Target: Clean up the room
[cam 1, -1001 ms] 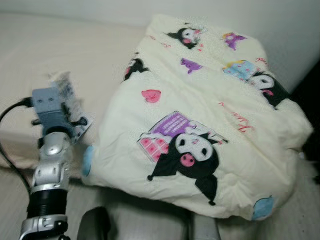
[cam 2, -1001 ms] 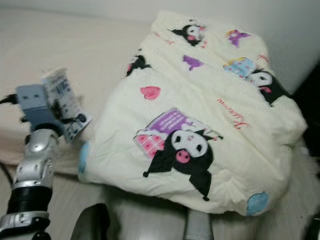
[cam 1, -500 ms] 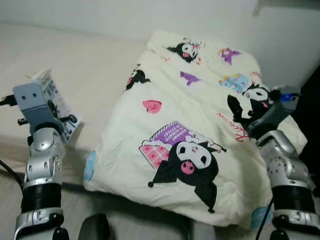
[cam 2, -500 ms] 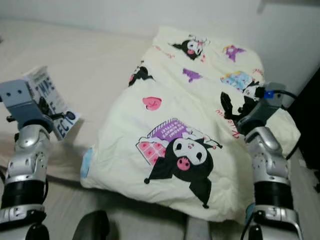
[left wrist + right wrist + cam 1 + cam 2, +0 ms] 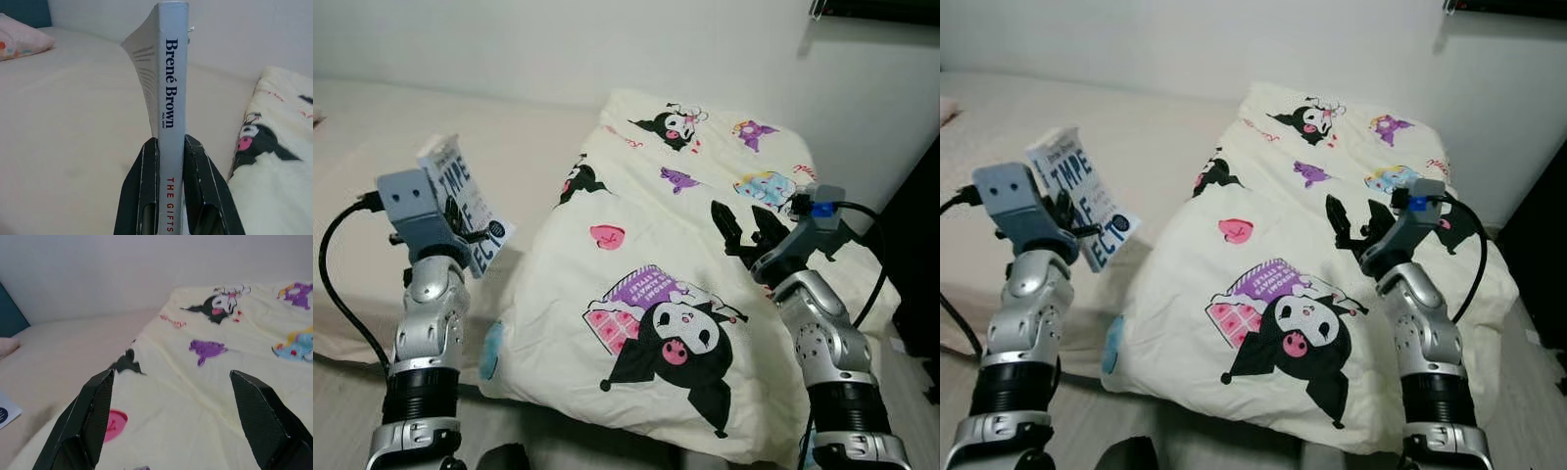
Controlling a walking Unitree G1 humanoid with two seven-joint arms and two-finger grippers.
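- My left gripper [image 5: 170, 161] is pinched on the spine of a book [image 5: 465, 204], holding it upright above the near edge of the bed [image 5: 509, 137]
- My right gripper [image 5: 745, 227] hangs over the folded cartoon-print comforter [image 5: 675, 255] with its fingers [image 5: 90, 416] spread wide, touching nothing
- Beyond, I see a pink pillow [image 5: 22, 41] at the far end of the mattress by the white wall [image 5: 607, 44]
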